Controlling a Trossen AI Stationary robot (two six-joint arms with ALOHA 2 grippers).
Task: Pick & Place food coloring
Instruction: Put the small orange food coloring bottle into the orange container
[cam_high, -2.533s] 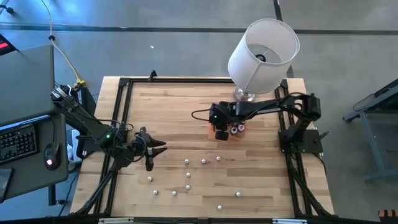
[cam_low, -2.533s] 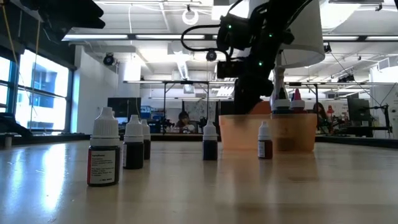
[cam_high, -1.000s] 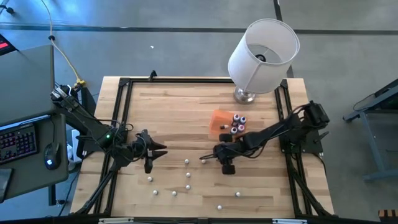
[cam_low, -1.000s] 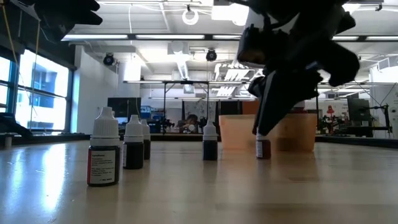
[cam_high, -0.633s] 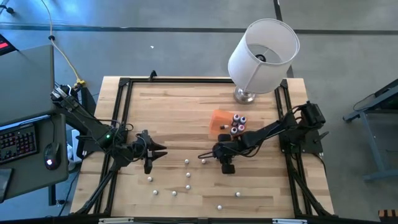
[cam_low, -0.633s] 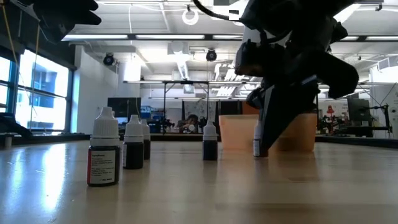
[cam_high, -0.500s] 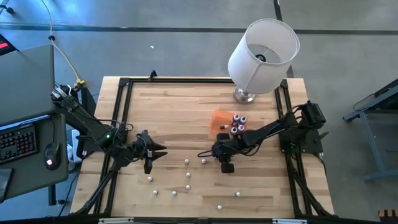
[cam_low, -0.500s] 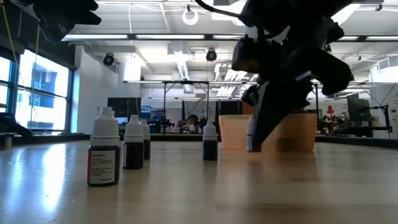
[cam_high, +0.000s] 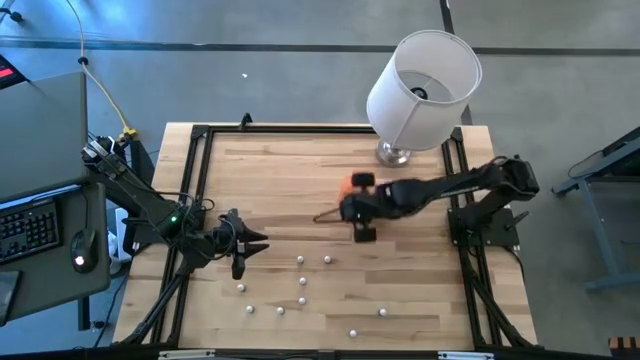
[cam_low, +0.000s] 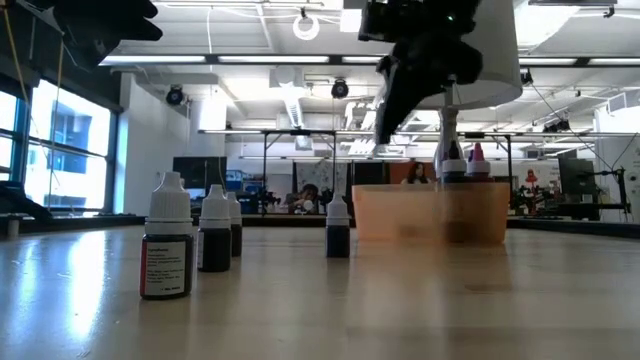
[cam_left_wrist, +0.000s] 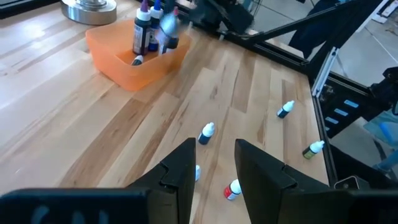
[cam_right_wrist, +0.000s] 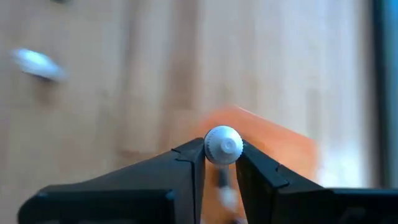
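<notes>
The food coloring bottles, tiny with whitish caps, stand scattered on the wooden table: several near the table's near edge (cam_high: 302, 284), three close in the low view (cam_low: 167, 250). A few more stand in the orange tray (cam_high: 345, 185), their tips showing above its wall (cam_low: 447, 160). My right gripper (cam_high: 352, 207) hovers over the tray, shut on one bottle. My left gripper (cam_high: 255, 240) waits open at the table's left side, its fingers (cam_left_wrist: 211, 174) apart over loose bottles (cam_left_wrist: 206, 132). My right gripper (cam_right_wrist: 221, 152) pinches one food coloring bottle by its white cap (cam_right_wrist: 224, 144) between the two fingertips (cam_right_wrist: 193, 155). The bottle's body is hidden beneath the cap. It is lifted clear of the table, with the orange tray (cam_right_wrist: 273, 155) below it.
A table lamp with a white shade (cam_high: 422, 85) stands on its metal base at the far right, just behind the tray. A black frame (cam_high: 190, 200) runs along the table's sides. Bare wood lies between the tray and the loose bottles.
My right gripper held a bottle standing on the table right of centre, tipped it, lifted it clear, then carried it up and toward the far edge, to above the orange tray. The left arm kept still.
</notes>
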